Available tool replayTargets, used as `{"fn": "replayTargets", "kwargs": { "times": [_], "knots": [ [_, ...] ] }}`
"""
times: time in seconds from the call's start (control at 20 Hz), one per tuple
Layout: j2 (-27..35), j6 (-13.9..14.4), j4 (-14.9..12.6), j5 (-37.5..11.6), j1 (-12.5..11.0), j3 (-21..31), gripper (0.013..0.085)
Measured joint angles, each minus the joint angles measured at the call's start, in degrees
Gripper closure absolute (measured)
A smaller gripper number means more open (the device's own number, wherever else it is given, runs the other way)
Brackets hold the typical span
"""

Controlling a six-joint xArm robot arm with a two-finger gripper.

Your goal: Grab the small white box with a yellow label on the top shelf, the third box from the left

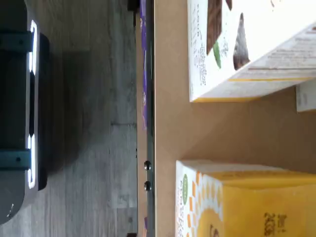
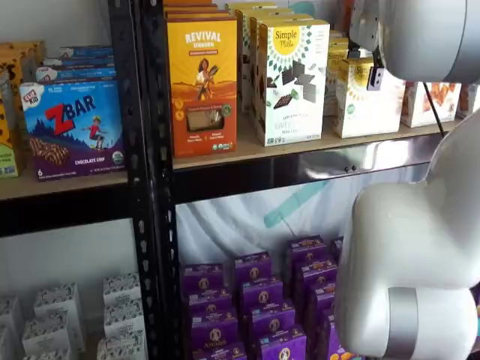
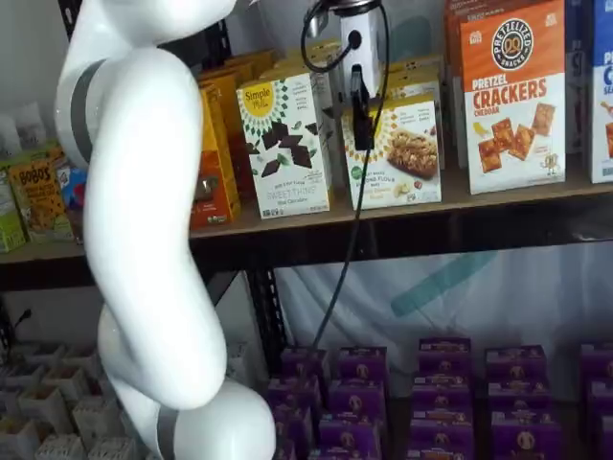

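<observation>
The small white box (image 3: 395, 153), short with a round yellow logo and a green dot, stands on the top shelf (image 3: 479, 203) right of the taller white chocolate-squares carton (image 3: 285, 144). It also shows in a shelf view (image 2: 367, 101) and close up in the wrist view (image 1: 237, 202), with its yellow narrow side showing. My gripper (image 3: 361, 120) hangs just in front of the box's upper left part. Its black fingers are wide open, with a gap between them. In a shelf view the white arm (image 2: 420, 37) hides most of the gripper.
An orange Revival carton (image 2: 202, 75) stands left of the chocolate-squares carton (image 2: 291, 79). Pretzel crackers cartons (image 3: 512, 96) stand to the right. A black upright (image 2: 146, 150) bounds the bay. Purple boxes (image 2: 262, 300) fill the shelf below. The dark front beam (image 1: 148, 123) edges the board.
</observation>
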Motion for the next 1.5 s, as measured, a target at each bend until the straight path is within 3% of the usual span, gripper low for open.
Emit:
{"fn": "replayTargets", "kwargs": {
  "times": [0.35,0.55,0.6,0.7,1.1,1.3,1.5],
  "knots": [
    [1.3,-0.3,-0.4,1.3,-0.3,-2.1,0.0130],
    [1.4,0.0,-0.3,1.2,-0.1,-2.2,0.0250],
    [1.4,0.0,-0.3,1.0,0.0,-2.1,0.0250],
    [1.2,0.2,-0.2,0.7,0.2,-1.8,0.0330],
    [1.4,0.4,0.0,0.4,0.4,-1.6,0.0330],
    [1.7,-0.1,0.4,1.0,-0.2,-2.3,0.0450],
    [1.8,-0.5,0.6,1.2,-0.7,-2.6,0.0450]
  ]
}}
